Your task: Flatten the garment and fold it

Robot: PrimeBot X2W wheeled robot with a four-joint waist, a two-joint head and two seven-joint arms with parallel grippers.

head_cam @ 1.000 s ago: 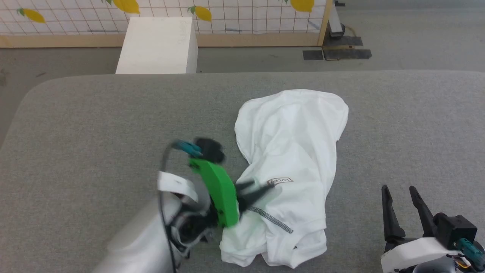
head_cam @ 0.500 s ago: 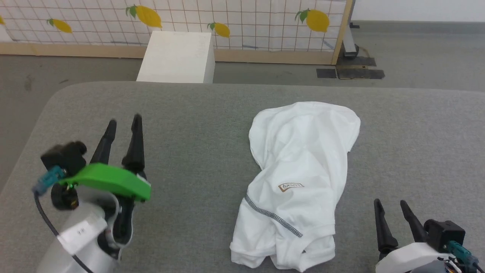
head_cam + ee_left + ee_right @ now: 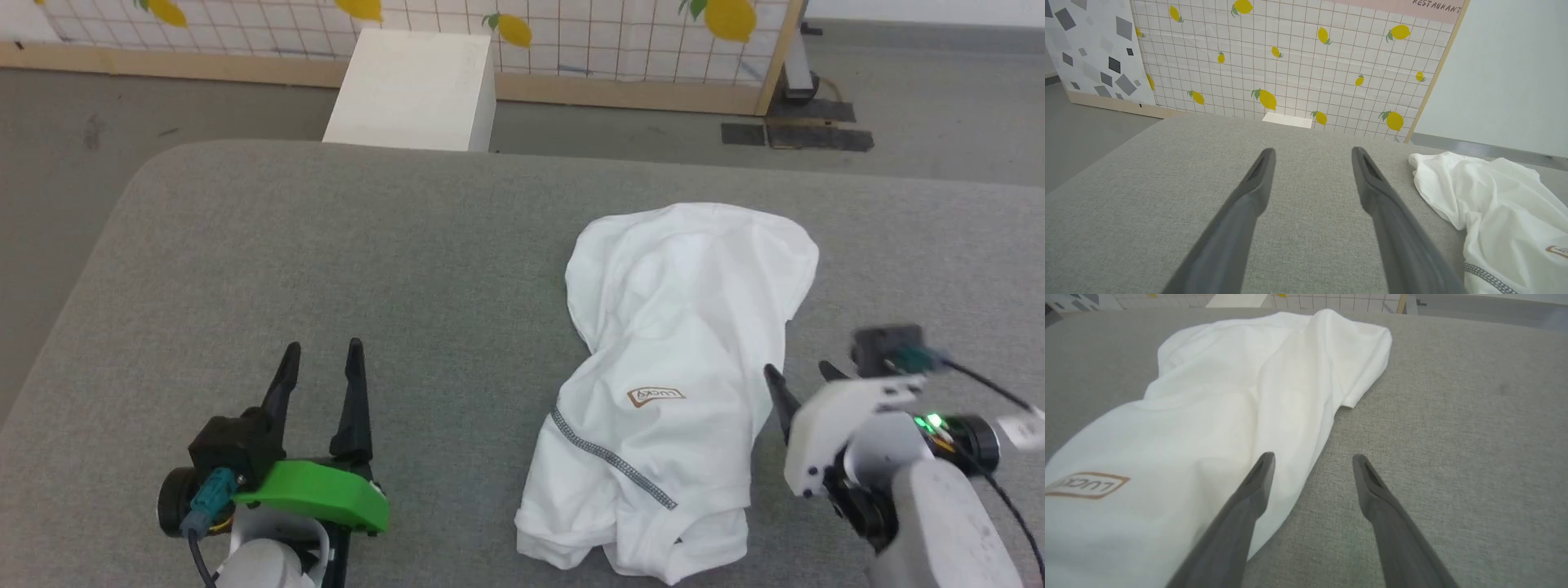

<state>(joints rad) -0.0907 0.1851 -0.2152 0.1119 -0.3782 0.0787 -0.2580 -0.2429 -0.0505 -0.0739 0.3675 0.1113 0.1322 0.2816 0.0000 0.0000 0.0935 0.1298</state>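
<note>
A wide grey cloth-covered counter [image 3: 326, 269] with a rounded corner is seen. Behind it, a tiled wall panel [image 3: 1290, 61] printed with yellow lemons is set on the grey floor.

The garment [image 3: 686, 327], a white T-shirt, is laid on the right half of the counter, crumpled and bunched, not flat. It is stretched from the far middle of the counter toward the near edge, where the cloth is piled in folds.

A white box [image 3: 412, 90] is placed on the floor just beyond the far edge of the counter, well apart from the garment.

The left claw [image 3: 323, 349] is held over bare counter at the near left, well apart from the garment; its two dark fingers are spread and nothing is held between them. The right claw [image 3: 1312, 457] is held at the right edge of the garment, also spread and empty. One finger is seen over the white cloth and the other over the grey counter; whether the cloth is touched cannot be told.

A dark grey stitched seam [image 3: 612, 461] is run diagonally over the near part of the garment, and a small brown-outlined patch [image 3: 655, 396] is found just above it.
</note>
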